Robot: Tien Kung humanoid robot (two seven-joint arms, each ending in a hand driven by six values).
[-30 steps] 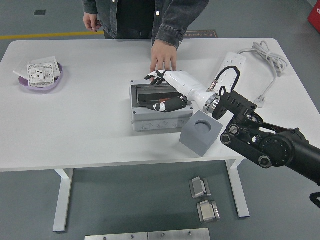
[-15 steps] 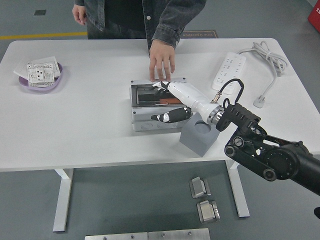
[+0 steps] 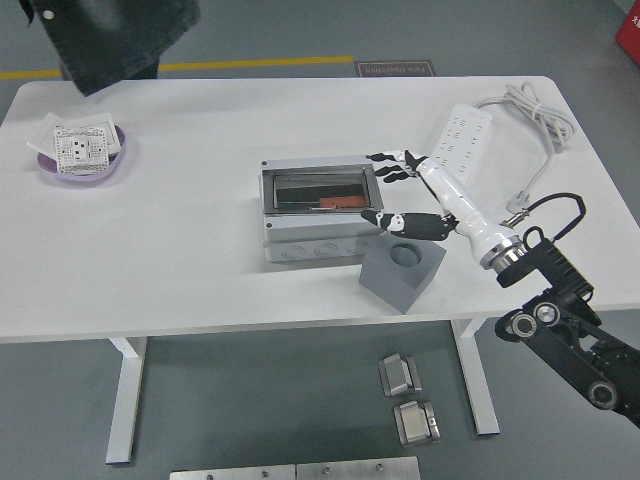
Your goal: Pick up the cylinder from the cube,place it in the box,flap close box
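Right hand (image 3: 405, 190) just right of box (image 3: 318, 213), fingers spread, empty. Red-orange shape, likely cylinder (image 3: 338, 204), inside box behind dark flap; outline hard to make out. Grey cube (image 3: 402, 271) beside box front-right corner, round socket on top. Person (image 3: 110, 35) cut off at top left. Power strip (image 3: 462, 135) far right; lilac dish (image 3: 82, 160) far left.
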